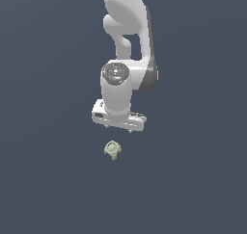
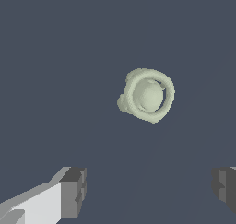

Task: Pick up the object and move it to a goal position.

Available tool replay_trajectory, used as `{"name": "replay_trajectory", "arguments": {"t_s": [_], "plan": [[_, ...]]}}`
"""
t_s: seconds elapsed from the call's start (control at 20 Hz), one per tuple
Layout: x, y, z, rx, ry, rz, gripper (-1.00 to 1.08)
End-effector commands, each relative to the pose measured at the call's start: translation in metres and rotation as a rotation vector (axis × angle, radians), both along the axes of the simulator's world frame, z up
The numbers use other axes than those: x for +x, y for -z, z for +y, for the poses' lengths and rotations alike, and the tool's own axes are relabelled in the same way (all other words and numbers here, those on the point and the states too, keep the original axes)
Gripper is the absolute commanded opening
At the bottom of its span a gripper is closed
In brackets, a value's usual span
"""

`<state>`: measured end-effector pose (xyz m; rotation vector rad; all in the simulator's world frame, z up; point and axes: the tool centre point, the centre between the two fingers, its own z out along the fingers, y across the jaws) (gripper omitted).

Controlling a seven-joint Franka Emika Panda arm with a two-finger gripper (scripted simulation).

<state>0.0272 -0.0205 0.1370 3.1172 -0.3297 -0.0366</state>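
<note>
We find the object (image 1: 112,149), a small pale sage-green lump with a ringed top and stubby legs, resting alone on the dark slate bench (image 1: 43,180), a little below the centre of the exterior frame. The white arm (image 1: 126,40) descends from the top centre of that frame, and the gripper (image 1: 118,127) hangs just above the object, apart from it. In the wrist view the object (image 2: 147,95) shows its ring from above, and the jaws stand spread wide, one dark pad (image 2: 73,191) and the other pad (image 2: 225,187) well apart with nothing between them. We see plain bench surface around the object on every side out to the frame edges.
</note>
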Motion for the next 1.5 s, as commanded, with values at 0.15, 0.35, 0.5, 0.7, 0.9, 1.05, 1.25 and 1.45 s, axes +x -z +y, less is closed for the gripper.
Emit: {"name": "replay_trajectory", "arguments": {"t_s": [0.15, 0.35, 0.5, 0.7, 0.9, 1.05, 1.25, 1.45], "plan": [[0.025, 0.019, -0.012, 0.001, 0.158, -0.01, 1.0], [0.038, 0.031, -0.02, 0.0, 0.25, -0.016, 1.0], [0.045, 0.038, -0.024, 0.0, 0.302, -0.02, 1.0], [0.052, 0.044, -0.027, 0.0, 0.347, -0.023, 1.0], [0.054, 0.047, -0.029, 0.0, 0.367, -0.024, 1.0], [0.053, 0.047, -0.029, 0.0, 0.362, -0.023, 1.0], [0.053, 0.057, -0.029, 0.0, 0.363, -0.024, 1.0], [0.053, 0.079, -0.029, 0.0, 0.366, -0.024, 1.0]]}}
